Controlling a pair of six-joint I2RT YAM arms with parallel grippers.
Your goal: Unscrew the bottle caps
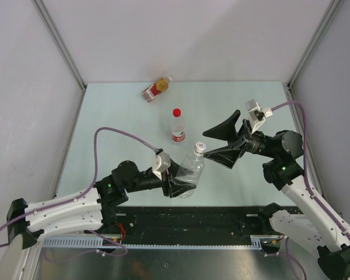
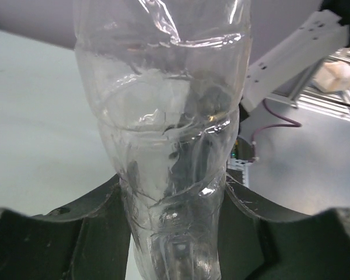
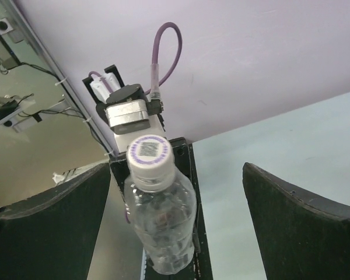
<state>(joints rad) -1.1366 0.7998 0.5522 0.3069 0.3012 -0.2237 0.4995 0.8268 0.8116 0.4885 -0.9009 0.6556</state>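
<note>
From above, my left gripper [image 1: 178, 185] is clenched on the lower body of the clear unlabelled plastic bottle [image 1: 191, 170]. The bottle leans toward my right gripper [image 1: 206, 144], whose jaws gape either side of its white screw cap [image 1: 200, 147]. Beyond them stands a red-capped labelled bottle [image 1: 178, 129], and farther off is a short amber bottle [image 1: 156, 88]. At my left wrist, the crinkled clear bottle [image 2: 169, 146] sits squeezed between my dark fingers [image 2: 76, 233]. At my right wrist, the white cap [image 3: 149, 153] is on its neck, left of centre between my released fingers [image 3: 303, 221] and touching neither.
</note>
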